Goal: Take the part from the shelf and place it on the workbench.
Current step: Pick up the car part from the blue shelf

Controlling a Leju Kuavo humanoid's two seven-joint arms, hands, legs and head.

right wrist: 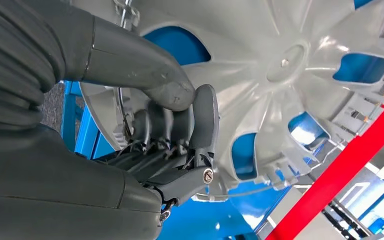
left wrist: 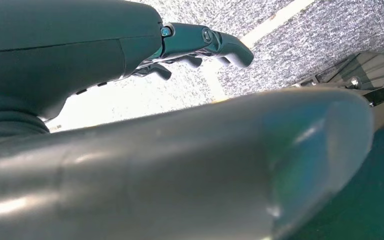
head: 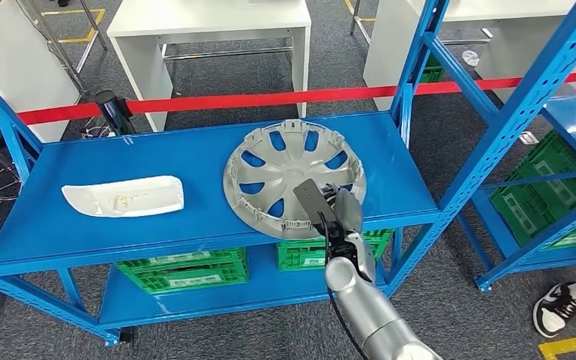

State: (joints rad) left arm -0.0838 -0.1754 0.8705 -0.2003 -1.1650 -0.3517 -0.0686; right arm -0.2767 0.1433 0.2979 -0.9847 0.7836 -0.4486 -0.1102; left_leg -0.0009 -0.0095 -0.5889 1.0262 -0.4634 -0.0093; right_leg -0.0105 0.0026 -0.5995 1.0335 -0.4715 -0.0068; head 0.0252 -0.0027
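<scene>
A silver hubcap (head: 294, 176) is lying flat on the blue shelf (head: 195, 157), right of centre, its near edge poking over the front. The right hand (head: 335, 212) is over that near rim, thumb (right wrist: 145, 75) pressing against fingers (right wrist: 204, 117). Off to the left a white curved panel (head: 124, 196) is resting. Green crates (head: 184, 270) are sitting below. The left hand (left wrist: 200, 47) is hanging over the floor, fingers loosely spread.

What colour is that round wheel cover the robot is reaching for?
Silver-grey; the wheel cover shows blue shelf through its cut-outs. It shows best in the head view.
</scene>
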